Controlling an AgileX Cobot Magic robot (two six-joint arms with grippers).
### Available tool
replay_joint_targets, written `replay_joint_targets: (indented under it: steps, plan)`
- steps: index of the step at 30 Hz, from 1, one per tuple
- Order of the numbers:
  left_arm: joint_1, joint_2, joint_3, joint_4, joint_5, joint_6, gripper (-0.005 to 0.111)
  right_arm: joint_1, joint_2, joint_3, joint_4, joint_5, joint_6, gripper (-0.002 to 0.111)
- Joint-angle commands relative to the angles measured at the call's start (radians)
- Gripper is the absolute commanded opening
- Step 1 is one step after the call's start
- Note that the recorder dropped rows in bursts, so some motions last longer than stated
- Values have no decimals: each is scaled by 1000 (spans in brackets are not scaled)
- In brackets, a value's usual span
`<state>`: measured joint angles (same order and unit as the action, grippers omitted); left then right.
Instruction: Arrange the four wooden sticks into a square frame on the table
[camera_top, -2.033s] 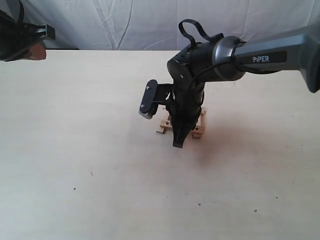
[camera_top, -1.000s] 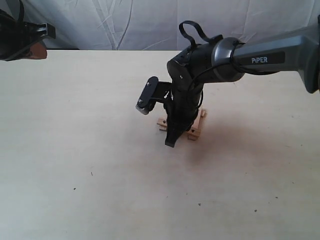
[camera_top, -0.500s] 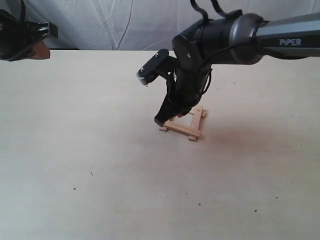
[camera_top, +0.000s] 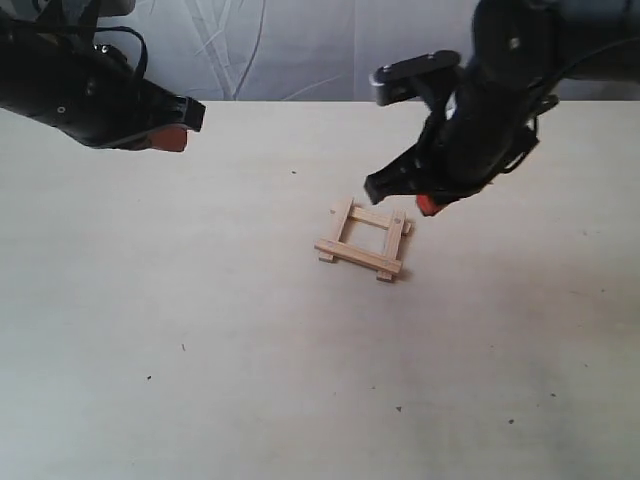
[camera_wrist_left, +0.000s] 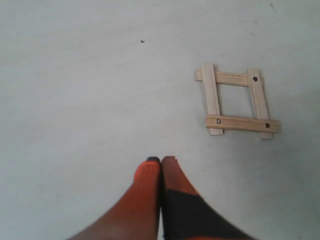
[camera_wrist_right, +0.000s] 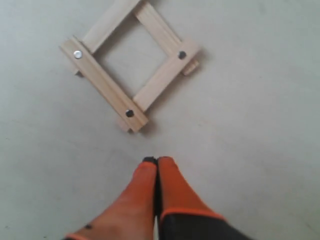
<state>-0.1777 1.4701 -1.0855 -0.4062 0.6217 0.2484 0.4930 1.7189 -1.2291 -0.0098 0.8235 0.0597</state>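
Note:
The four wooden sticks lie crossed as a small square frame (camera_top: 364, 243) on the table (camera_top: 200, 330), near its middle. The left wrist view shows the frame whole (camera_wrist_left: 235, 105) (camera_wrist_right: 131, 65), with dark holes near the ends of two sticks. My right gripper (camera_top: 428, 205) hangs shut and empty above the table, just right of the frame; its orange fingertips (camera_wrist_right: 157, 161) are pressed together. My left gripper (camera_top: 175, 138) is at the upper left, far from the frame, also shut with nothing held (camera_wrist_left: 161, 160).
A wrinkled white cloth (camera_top: 280, 50) hangs behind the table's far edge. A few small dark specks (camera_top: 398, 408) dot the tabletop in front.
The right arm lifted off the frame and swung up and to the right, uncovering the finished square. The left arm came further into view at the upper left.

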Motion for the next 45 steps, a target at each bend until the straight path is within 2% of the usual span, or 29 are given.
replay_joint_targets:
  steps: [1, 4, 9, 14, 17, 25, 31, 34, 45]
  plan:
    - [-4, -12, 3, 38, 7, -4, 0, -89, -160, 109, 19, -28, 23, -1]
    - [-4, -37, 33, 45, 7, -9, 0, -140, -282, 190, 19, -35, 31, -1]
    - [-4, -142, 106, 81, -59, -51, 0, -152, -487, 320, 17, -61, 34, -1]
    - [-4, -309, 165, 322, -82, -248, 0, -152, -701, 401, 17, -129, 34, -1]
    - [-4, -417, 220, 422, -112, -310, 0, -152, -804, 438, 17, -161, 34, -1]
    - [-4, -725, 400, 448, -265, -318, 0, -152, -1016, 586, 16, -324, 34, -1]
    - [-4, -879, 480, 465, -243, -318, 0, -152, -1104, 624, 18, -253, 34, -1]
    - [-4, -924, 480, 463, -203, -318, 0, -152, -1120, 624, 18, -247, 34, -1]
    - [-4, -959, 480, 465, -203, -318, 0, -152, -1123, 624, 18, -249, 34, -1]
